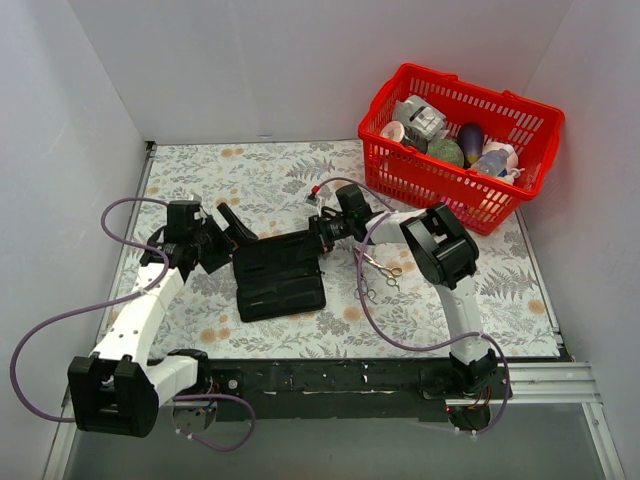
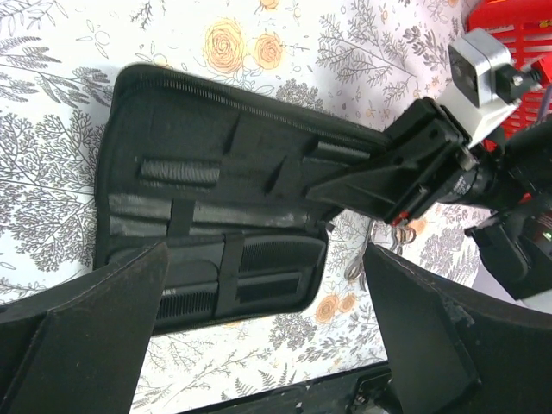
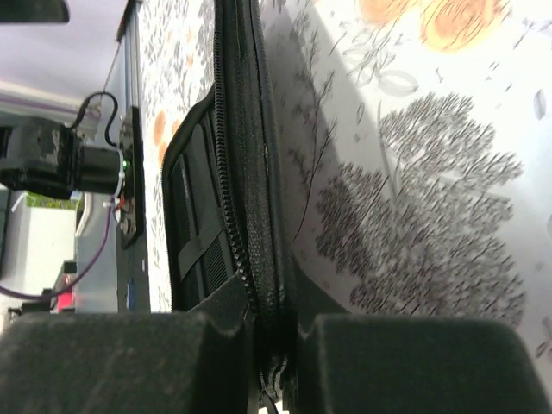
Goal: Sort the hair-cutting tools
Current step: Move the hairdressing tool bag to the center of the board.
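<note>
Jaws of the right gripper (image 3: 276,345) stood nearly together, pinched on the zippered edge of the flat black rectangular folding case (image 3: 246,172), which lay opened on the floral-patterned tabletop (image 1: 250,170). Just past those jaws the case's inner pockets and elastic straps faced up. What looked like the long thin black comb (image 2: 272,256) sat tucked under a strap, though that could not be told for certain.

Jaws of the left gripper (image 2: 263,332) stood wide with nothing between them, hovering above the far side of the case from the right gripper.

Behind the right jaws, beside that arm's forearm, the slim silver metal scissors with ring handles (image 1: 385,272) lay loose on the tabletop, near the case but apart from it. Well beyond them stood the red plastic basket (image 1: 440,190) of mixed items.

By my reading, the step in hand was steadying the case so the tools could be slotted in. The next move likely called for the right grip to let go of the edge while the left jaws came across to a scissor's ring handle, low and square enough to lift thin metal off flat cloth.
</note>
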